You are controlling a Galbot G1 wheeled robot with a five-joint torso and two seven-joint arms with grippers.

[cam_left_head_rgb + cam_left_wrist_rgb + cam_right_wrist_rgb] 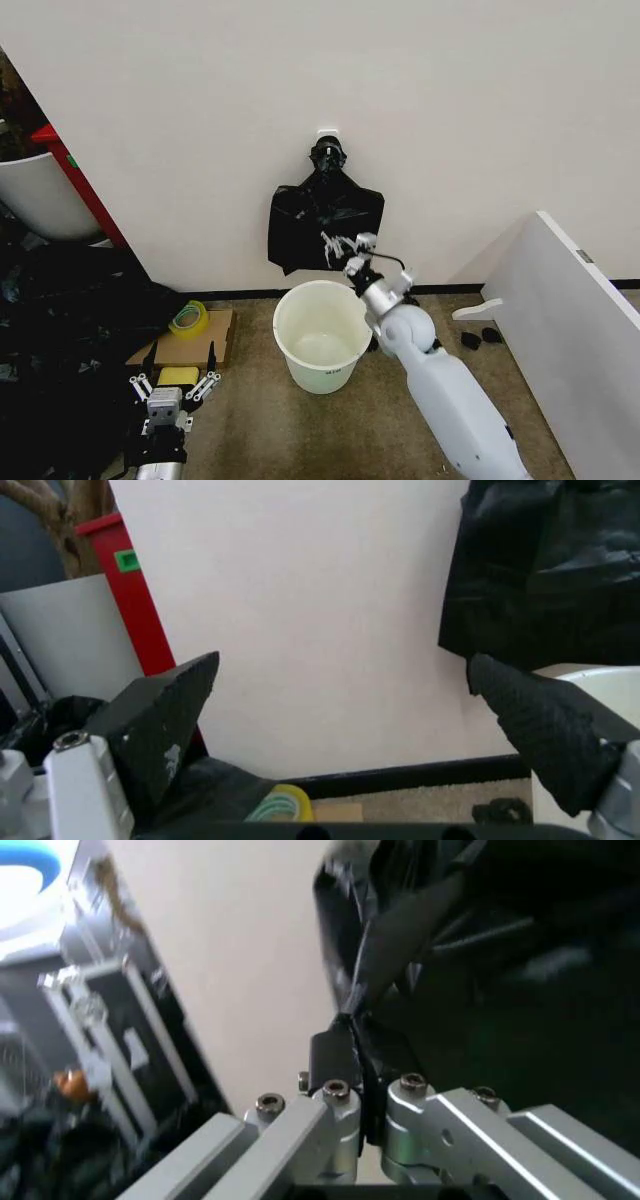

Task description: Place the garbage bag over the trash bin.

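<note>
Plastic (pixel 365 1035) of hanging garbage bag (pixel 325 225) within closed right end effector (pixel 340 246)

Garbage bag (pixel 325 222): you see thin glossy black plastic, crinkled, hanging flat against wall just above bin, lower edge pinched. Trash bin (pixel 322 340): round white bucket, rolled rim, upright on carpet, open, interior bare.

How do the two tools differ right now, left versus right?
The right tool is raised above the trash bin, up at the black bags hanging on the wall; the left tool is held nearly as high, left of the bin. The right tool's fingers are pinched shut on black plastic film; the left tool's fingers are spread wide, holding nothing. Both are silver with dark fingertips.
</note>
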